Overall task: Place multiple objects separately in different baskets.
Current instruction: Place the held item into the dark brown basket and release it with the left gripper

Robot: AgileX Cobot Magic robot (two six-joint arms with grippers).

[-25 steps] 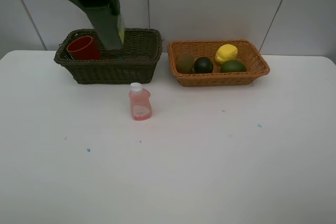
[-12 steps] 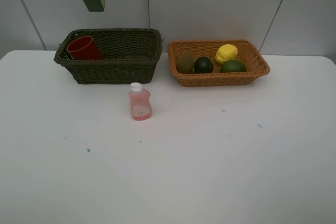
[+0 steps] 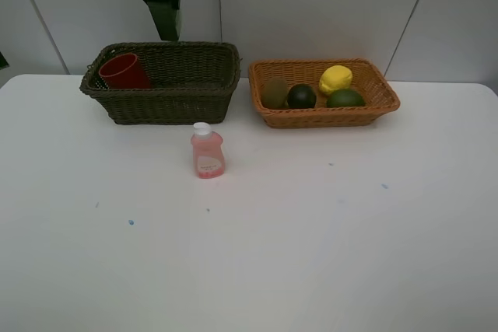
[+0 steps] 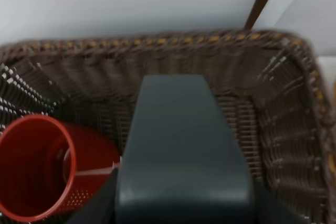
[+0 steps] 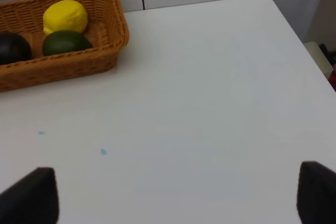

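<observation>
Pink bottle (image 3: pixel 208 154) upright on table, before dark basket (image 3: pixel 163 83)

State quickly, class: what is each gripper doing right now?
Left gripper: holding a grey-green box-shaped thing above the dark basket.
Right gripper: open, empty, over bare table.

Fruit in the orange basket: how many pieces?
4, all in the orange basket: kiwi at its left end, blackish round fruit beside it, lemon toward the back, lime in front. Others could be hidden.

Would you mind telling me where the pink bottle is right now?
In the exterior high view, the pink bottle stands upright on the table, left of centre, just in front of the dark basket.
</observation>
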